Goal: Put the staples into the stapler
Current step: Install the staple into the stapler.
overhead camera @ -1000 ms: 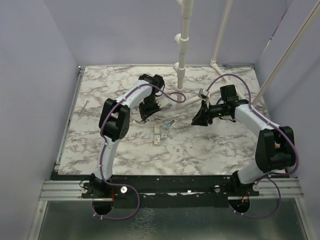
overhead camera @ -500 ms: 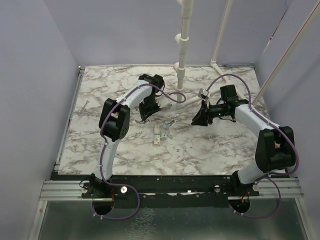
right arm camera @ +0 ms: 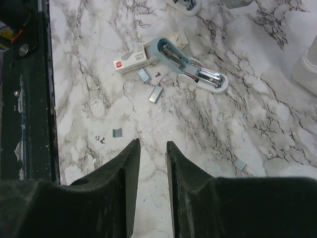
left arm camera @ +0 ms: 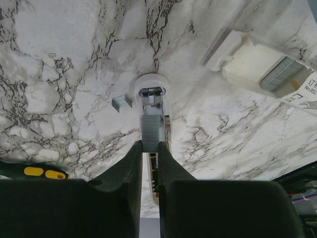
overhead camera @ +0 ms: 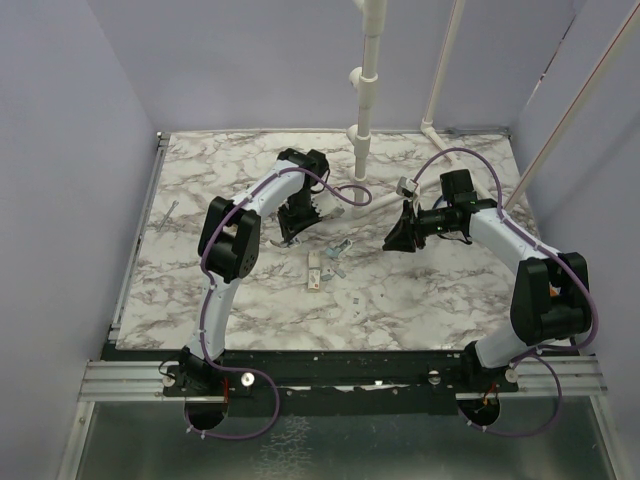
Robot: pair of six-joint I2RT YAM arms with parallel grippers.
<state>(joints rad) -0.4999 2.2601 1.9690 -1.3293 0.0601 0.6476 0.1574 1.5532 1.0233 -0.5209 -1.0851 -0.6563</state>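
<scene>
Left wrist view: the left gripper point(left arm camera: 150, 144) is clamped on a short silvery-grey strip of staples point(left arm camera: 151, 130), its black fingers pressed against the strip's two sides. The strip's far end lies over the open metal channel of a small white stapler point(left arm camera: 152, 79) with a rounded nose. This stapler lies flat on the grey-veined white marble table point(left arm camera: 59, 59) directly below the fingers; whether the strip touches the channel I cannot tell. A loose grey staple fragment point(left arm camera: 120, 102) lies just beside the nose, and an opened white cardboard staple box point(left arm camera: 247, 62) sits near, towards the upper right. From the right wrist, the right gripper point(right arm camera: 152, 144) hangs above bare marble with its jaws parted and nothing between them; beyond it a second, teal-and-white stapler point(right arm camera: 190, 64) lies hinged open beside the box
</scene>
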